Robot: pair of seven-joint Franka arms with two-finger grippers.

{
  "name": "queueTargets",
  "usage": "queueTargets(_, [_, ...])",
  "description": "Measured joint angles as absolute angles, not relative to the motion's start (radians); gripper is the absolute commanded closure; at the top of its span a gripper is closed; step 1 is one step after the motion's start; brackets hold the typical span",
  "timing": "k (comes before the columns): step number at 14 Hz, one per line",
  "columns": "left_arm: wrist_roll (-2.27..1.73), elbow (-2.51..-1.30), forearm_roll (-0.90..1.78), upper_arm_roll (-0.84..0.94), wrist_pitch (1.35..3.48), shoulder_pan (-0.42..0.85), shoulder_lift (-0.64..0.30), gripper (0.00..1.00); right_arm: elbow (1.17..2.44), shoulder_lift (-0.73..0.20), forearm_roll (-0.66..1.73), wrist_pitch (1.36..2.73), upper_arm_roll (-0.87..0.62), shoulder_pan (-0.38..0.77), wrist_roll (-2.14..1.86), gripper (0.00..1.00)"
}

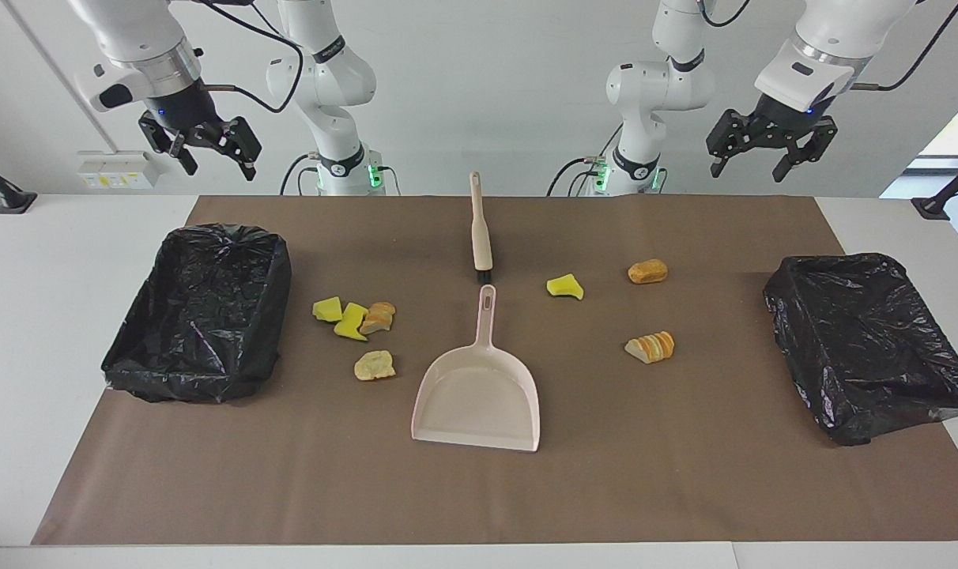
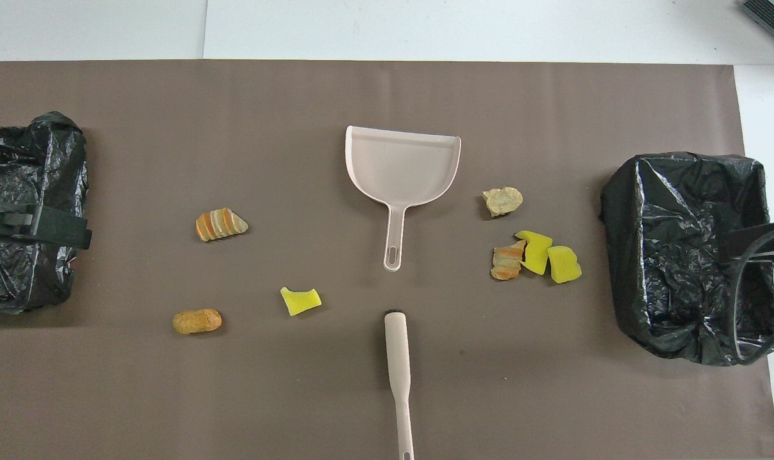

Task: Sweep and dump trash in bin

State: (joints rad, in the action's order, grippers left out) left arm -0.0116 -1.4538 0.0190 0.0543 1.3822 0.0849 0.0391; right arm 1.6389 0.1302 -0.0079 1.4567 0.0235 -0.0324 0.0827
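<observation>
White bench (image 1: 20,316), smooth, filling the frame; matte brown paper mat (image 1: 479,490) across most of it.

Two rectangular bins, each lined with crinkled glossy black plastic: one bin at mid-left of the facing view (image 1: 202,312), under the right arm's side; the other bin at mid-right (image 1: 866,340), toward the left arm's end.

Beige plastic dustpan (image 1: 479,395), smooth, scoop-shaped with a slotted handle, at centre of the facing view, mouth toward the bottom edge. Beige brush (image 1: 480,229), slim, dark bristles at its lower tip, just above the dustpan handle, tips near but apart.

Right end effector (image 1: 202,146), black, at upper left of the facing view, raised over the mat's top corner, fingers spread apart, holding nothing. Left end effector (image 1: 767,146), black, at upper right, raised, fingers likewise apart, holding nothing.

Trash, seven small chunks flat on the mat. Left of the dustpan: two bright yellow spongy wedges (image 1: 339,314) touching, a ridged tan-orange bread slice piece (image 1: 379,317) against them, a pale lumpy crust (image 1: 375,365) just below. Right of the dustpan handle: one yellow sponge wedge (image 1: 565,286), a rounded golden bread lump (image 1: 648,271) farther right, a striped sliced loaf piece (image 1: 650,347) below it. None in the dustpan or either bin.
</observation>
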Motion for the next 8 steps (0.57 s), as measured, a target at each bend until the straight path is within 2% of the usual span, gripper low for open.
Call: queueTargets(8, [-0.012,-1.454,0.019,0.052,1.382,0.041,0.039,0.0,1.639,0.13,-0.008,1.457,0.022,-0.003,0.083,0.0])
